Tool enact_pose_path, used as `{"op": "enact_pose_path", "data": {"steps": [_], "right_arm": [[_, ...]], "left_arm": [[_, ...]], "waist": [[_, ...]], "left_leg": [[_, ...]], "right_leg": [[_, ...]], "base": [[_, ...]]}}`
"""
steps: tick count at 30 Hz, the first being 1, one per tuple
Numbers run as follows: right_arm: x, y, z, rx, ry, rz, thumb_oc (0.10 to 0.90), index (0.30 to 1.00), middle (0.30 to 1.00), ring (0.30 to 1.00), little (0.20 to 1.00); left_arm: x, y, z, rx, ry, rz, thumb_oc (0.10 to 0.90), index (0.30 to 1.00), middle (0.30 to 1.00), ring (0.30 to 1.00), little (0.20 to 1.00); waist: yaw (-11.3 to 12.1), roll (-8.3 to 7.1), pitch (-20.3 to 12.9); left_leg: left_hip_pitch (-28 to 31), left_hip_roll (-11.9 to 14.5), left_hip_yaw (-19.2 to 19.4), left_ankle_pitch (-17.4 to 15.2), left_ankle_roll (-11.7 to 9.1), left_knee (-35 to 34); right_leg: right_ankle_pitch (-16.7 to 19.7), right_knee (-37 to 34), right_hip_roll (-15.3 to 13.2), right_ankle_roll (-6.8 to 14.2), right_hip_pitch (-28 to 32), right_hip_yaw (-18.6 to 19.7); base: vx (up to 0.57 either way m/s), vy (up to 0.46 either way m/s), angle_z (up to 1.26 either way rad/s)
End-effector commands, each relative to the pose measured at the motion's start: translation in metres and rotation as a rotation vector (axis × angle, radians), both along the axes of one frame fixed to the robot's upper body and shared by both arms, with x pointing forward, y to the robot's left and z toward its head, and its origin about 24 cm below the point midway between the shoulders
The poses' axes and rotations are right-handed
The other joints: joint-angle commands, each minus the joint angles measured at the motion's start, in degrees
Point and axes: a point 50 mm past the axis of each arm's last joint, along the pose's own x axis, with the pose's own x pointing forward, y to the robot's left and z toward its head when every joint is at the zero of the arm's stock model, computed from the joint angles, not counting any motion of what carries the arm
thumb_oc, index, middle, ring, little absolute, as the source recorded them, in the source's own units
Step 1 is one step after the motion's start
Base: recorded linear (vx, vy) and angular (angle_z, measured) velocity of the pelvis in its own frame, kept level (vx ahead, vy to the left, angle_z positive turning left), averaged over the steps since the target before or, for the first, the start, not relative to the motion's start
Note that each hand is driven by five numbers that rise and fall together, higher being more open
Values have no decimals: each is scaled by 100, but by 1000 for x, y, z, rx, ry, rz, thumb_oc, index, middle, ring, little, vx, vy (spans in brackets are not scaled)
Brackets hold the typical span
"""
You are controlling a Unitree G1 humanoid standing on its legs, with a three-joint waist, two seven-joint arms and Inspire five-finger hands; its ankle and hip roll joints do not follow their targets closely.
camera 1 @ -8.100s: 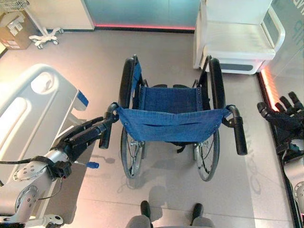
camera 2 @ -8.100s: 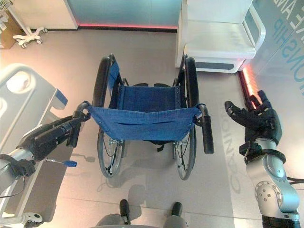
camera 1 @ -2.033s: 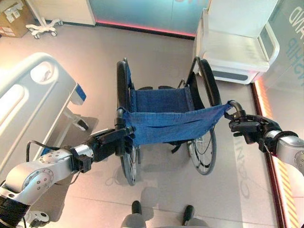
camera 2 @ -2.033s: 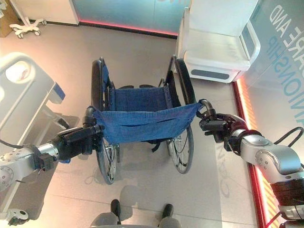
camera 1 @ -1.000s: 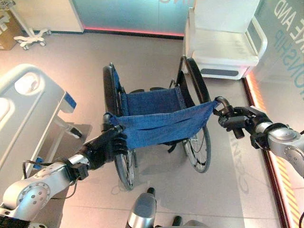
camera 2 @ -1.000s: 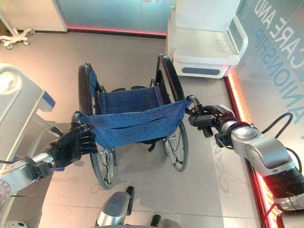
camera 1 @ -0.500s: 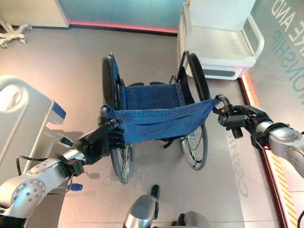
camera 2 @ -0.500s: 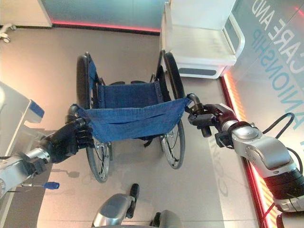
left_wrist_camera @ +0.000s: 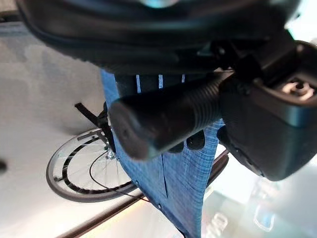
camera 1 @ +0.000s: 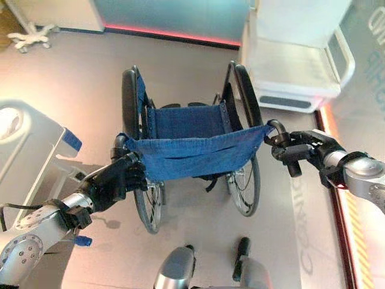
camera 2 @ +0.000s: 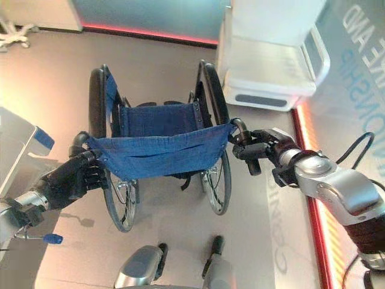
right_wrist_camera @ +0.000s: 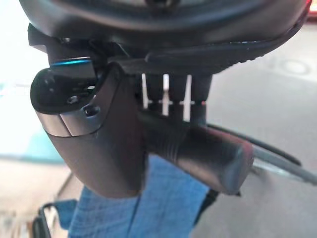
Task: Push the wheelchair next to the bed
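We see the bed [camera 1: 30, 144] at far left, then the left hand [camera 1: 117, 179] with fingers curled round the left push handle [left_wrist_camera: 163, 119] of the blue wheelchair [camera 1: 189, 141] mid-floor; the right hand [camera 1: 301, 150] clamps the right push handle [right_wrist_camera: 203, 148], white chair [camera 1: 295, 60] beyond.

Grey floor [camera 1: 78, 90], wheelchair [camera 1: 192, 144], bed [camera 1: 24, 150], white chair [camera 1: 298, 57] standing on it

bed [camera 1: 24, 144] cut off at left, chair [camera 1: 301, 66] top perhaps cropped
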Motion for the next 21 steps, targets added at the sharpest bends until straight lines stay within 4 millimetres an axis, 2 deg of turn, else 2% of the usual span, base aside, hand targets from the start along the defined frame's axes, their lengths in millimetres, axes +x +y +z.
{"op": "enact_pose_path", "data": {"steps": [1, 2, 3, 4, 5, 6, 8, 9, 10, 11, 12, 13, 14, 15, 17, 18, 20, 21], "right_arm": [[7, 7, 62, -69, -206, 138, 400, 300, 300, 300, 300], [8, 8, 63, -76, -210, 142, 400, 300, 300, 300, 300], [10, 10, 62, -80, -213, 146, 400, 300, 300, 300, 300], [12, 13, 62, -80, -215, 142, 400, 300, 300, 300, 300], [13, 16, 61, -76, -217, 144, 400, 300, 300, 300, 300], [13, 18, 61, -75, -218, 147, 400, 300, 300, 300, 300], [14, 24, 61, -82, -222, 173, 400, 300, 300, 300, 300], [14, 25, 61, -84, -222, 178, 400, 300, 300, 300, 300], [16, 29, 60, -83, -223, 195, 400, 300, 300, 300, 300], [19, 32, 60, -79, -225, 201, 400, 300, 300, 300, 300], [20, 33, 60, -76, -227, 203, 400, 300, 300, 300, 300], [23, 36, 57, -69, -230, 208, 400, 300, 300, 300, 300], [27, 40, 52, -68, -230, 221, 400, 300, 300, 300, 300], [27, 41, 49, -69, -231, 224, 400, 300, 300, 300, 300], [27, 41, 44, -71, -234, 227, 400, 300, 300, 300, 300], [27, 41, 39, -70, -237, 232, 400, 300, 300, 300, 300], [30, 47, 34, -49, -244, 258, 400, 300, 300, 300, 300], [30, 48, 33, -49, -244, 262, 400, 300, 300, 300, 300]], "left_arm": [[12, -10, 63, 34, -362, -48, 400, 300, 300, 300, 300], [11, -11, 62, 18, -360, -56, 400, 300, 300, 300, 300], [10, -14, 58, 0, -353, -74, 400, 300, 300, 300, 300], [9, -18, 54, -2, -352, -94, 400, 300, 300, 300, 300], [9, -21, 51, 4, -355, -114, 400, 300, 300, 300, 300], [9, -22, 50, 6, -358, -117, 400, 300, 300, 300, 300], [10, -25, 52, 15, -373, -113, 400, 300, 300, 300, 300], [10, -25, 52, 15, -374, -109, 400, 300, 300, 300, 300], [13, -25, 54, 12, -375, -91, 400, 300, 300, 300, 300], [15, -25, 54, 11, -371, -79, 400, 300, 300, 300, 300], [16, -24, 54, 11, -368, -74, 400, 300, 300, 300, 300], [18, -24, 51, 11, -363, -68, 400, 300, 300, 300, 300], [20, -26, 44, 8, -356, -60, 400, 300, 300, 300, 300], [21, -27, 42, 8, -358, -60, 400, 300, 300, 300, 300], [21, -28, 40, 8, -365, -62, 400, 300, 300, 300, 300], [23, -29, 40, 12, -375, -61, 400, 300, 300, 300, 300], [25, -27, 45, 26, -387, -48, 400, 300, 300, 300, 300], [25, -26, 45, 26, -388, -45, 400, 300, 300, 300, 300]], "waist": [[-302, -130, -874], [-276, -136, -889], [-210, -160, -865], [-142, -169, -811], [-69, -166, -746], [-43, -160, -718], [33, -151, -637], [49, -150, -618], [75, -120, -636], [117, -81, -633], [144, -57, -633], [218, 8, -634], [311, 132, -650], [353, 177, -644], [405, 214, -627], [453, 217, -649], [525, 111, -746], [529, 100, -748]], "left_leg": [[299, 122, -161, 1379, -432, 1734], [177, 70, -168, 1553, -452, 2031], [-210, -163, -114, 1744, -495, 2821], [-622, -341, -48, 1812, -502, 3292], [-940, -458, 2, 1714, -448, 3353], [-992, -494, 22, 1633, -408, 3239], [-1020, -473, 152, 1516, -315, 2356], [-976, -455, 183, 1510, -306, 2202], [-886, -310, 301, 1620, -297, 1194], [-856, -232, 377, 1791, -342, 507], [-874, -200, 407, 1893, -374, 177], [-1015, -139, 486, 2165, -456, -474], [-1225, 7, 714, 2597, -571, -1410], [-1292, 60, 864, 2823, -604, -1794], [-1398, 74, 1041, 3052, -634, -2053], [-1465, 12, 1159, 3053, -607, -2083], [-1338, -212, 1276, 2556, -307, -2067], [-1333, -230, 1280, 2519, -286, -2041]], "right_leg": [[-26, -150, 164, -182, 2, -361], [-104, -149, 215, -276, 69, -404], [-268, -129, 284, -451, 230, -521], [-349, -134, 354, -557, 390, -588], [-375, -165, 439, -598, 532, -640], [-378, -173, 468, -593, 575, -649], [-421, -206, 619, -559, 740, -646], [-436, -211, 638, -553, 780, -631], [-537, -256, 796, -544, 914, -608], [-626, -292, 919, -556, 1040, -580], [-679, -312, 988, -568, 1109, -566], [-805, -365, 1152, -611, 1290, -537], [-987, -424, 1384, -681, 1578, -514], [-1095, -429, 1475, -720, 1755, -482], [-1263, -403, 1574, -771, 1996, -425], [-1458, -324, 1644, -796, 2151, -384], [-1737, 78, 1598, -671, 2222, -374], [-1751, 111, 1588, -660, 2222, -374]], "base": [[399, -172, -2], [403, -193, -3], [405, -198, 9], [468, -206, -2], [368, -129, -12], [388, -87, -27], [354, -44, 5], [416, -15, 41], [414, 10, 27], [449, 20, 24], [417, 27, 14], [606, 53, 6], [692, 77, -6], [612, 79, -21], [457, 73, 5], [619, 111, 22], [564, 124, -6], [515, 137, -35]]}}
